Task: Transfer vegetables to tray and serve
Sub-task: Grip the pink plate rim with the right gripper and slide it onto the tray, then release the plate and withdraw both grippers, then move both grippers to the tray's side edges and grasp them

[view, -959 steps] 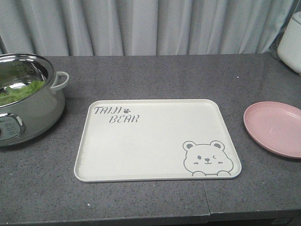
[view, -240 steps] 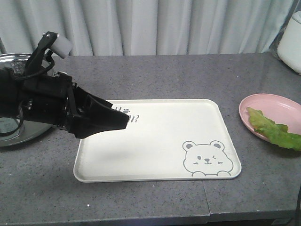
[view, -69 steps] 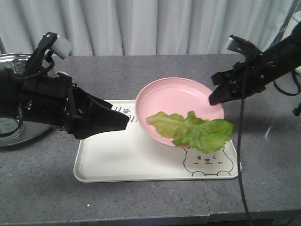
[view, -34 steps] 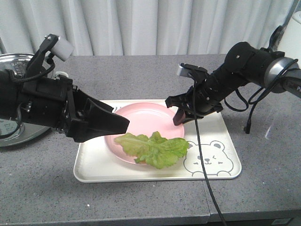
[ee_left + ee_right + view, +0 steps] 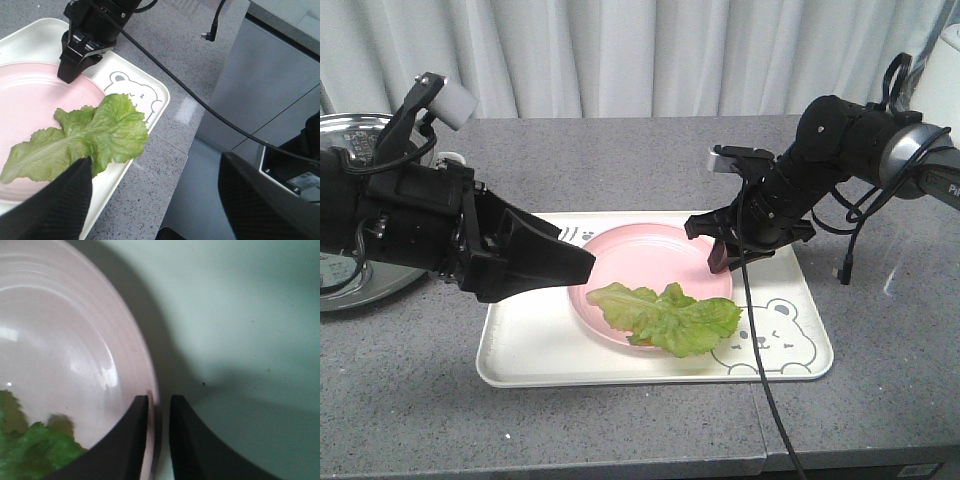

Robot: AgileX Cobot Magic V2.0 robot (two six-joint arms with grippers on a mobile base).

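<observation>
The lettuce leaves (image 5: 670, 315) lie on the near right part of the round pink plate (image 5: 640, 255), overhanging its rim. The plate sits on the cream bear tray (image 5: 530, 350). My right gripper (image 5: 718, 262) is partly open around the plate's right rim; the right wrist view shows one finger inside the rim (image 5: 159, 410) and one outside, over the tray (image 5: 240, 315), with lettuce (image 5: 25, 455) at lower left. My left gripper (image 5: 580, 262) is wide open and empty above the tray's left side. Its view shows lettuce (image 5: 85, 140), plate (image 5: 25, 95), tray (image 5: 150, 95) and the right gripper (image 5: 70, 75).
A steel pot (image 5: 340, 270) stands at the far left, mostly behind my left arm. A white appliance (image 5: 940, 70) stands at the back right. The right arm's cable (image 5: 760, 340) hangs across the tray's bear drawing. The table's front edge (image 5: 620, 465) runs close to the tray.
My right gripper brought the pink plate with the lettuce down onto the tray, first leftward, then slightly back to the right. The left arm has risen and its gripper has opened.
</observation>
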